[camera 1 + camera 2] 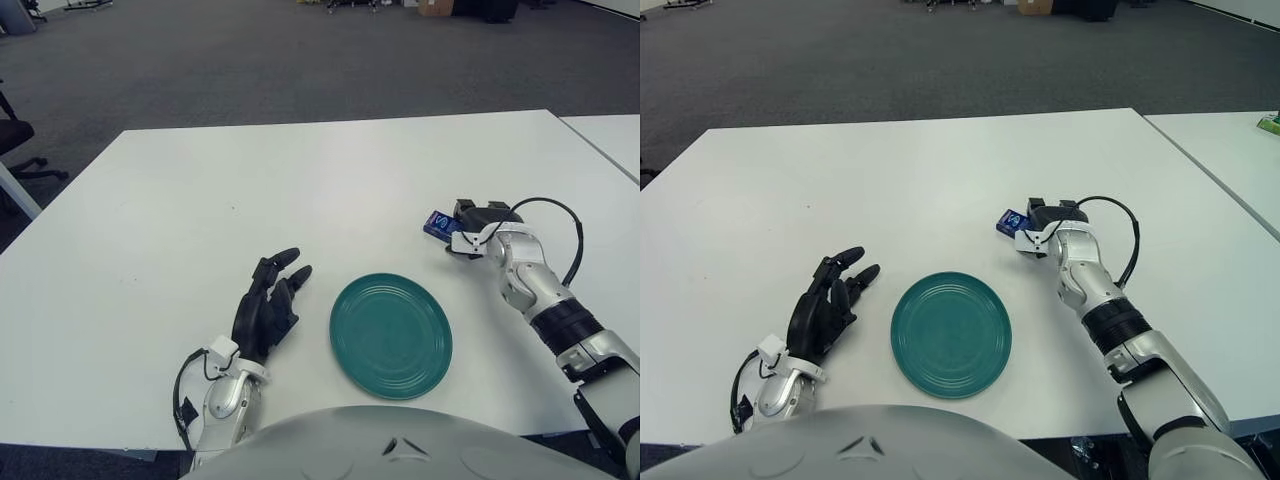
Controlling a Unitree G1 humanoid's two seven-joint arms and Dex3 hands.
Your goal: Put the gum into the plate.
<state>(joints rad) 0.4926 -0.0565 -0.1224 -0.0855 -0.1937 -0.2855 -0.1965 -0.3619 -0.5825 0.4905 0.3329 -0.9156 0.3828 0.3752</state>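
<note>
One small blue gum (436,223) pack in right hand (470,232), at 1 o'clock from one green plate (391,335); left hand (268,305) spread, w/ nothing

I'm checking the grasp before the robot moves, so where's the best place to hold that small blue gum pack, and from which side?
Probably across the narrow sides of the gum pack, coming from its right. It is a small flat box, and the right hand already sits at its right end with fingers around it, beyond the green plate. The left hand shows left of the plate.
</note>
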